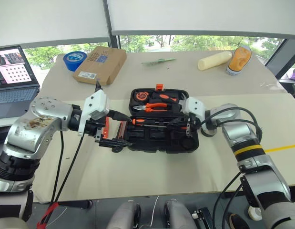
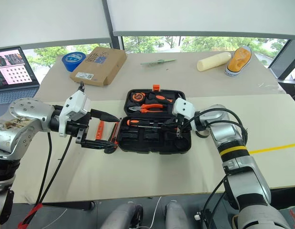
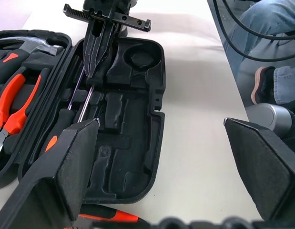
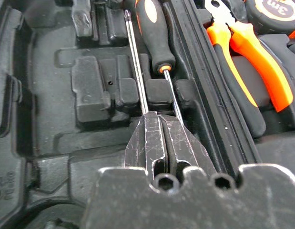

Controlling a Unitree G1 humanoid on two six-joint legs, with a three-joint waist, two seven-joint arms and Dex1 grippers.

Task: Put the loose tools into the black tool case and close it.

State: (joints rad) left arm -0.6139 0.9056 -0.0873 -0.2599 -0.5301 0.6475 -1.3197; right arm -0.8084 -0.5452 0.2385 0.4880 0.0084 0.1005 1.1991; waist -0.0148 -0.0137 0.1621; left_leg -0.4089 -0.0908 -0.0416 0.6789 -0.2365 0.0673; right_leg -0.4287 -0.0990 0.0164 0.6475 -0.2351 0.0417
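1. lying open on the surface (image 1: 137, 176), the black tool case (image 1: 159, 138) holds a screwdriver (image 4: 154, 38).
2. right hand (image 4: 159, 126) is clenched over the case's shafts.
3. left hand (image 1: 114, 129) is released beside the case.

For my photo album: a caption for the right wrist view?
Shut right gripper over a screwdriver's shaft inside the open black tool case.

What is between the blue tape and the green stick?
A brown cardboard box lies on the table between the blue tape and the green stick, as the left eye view shows.
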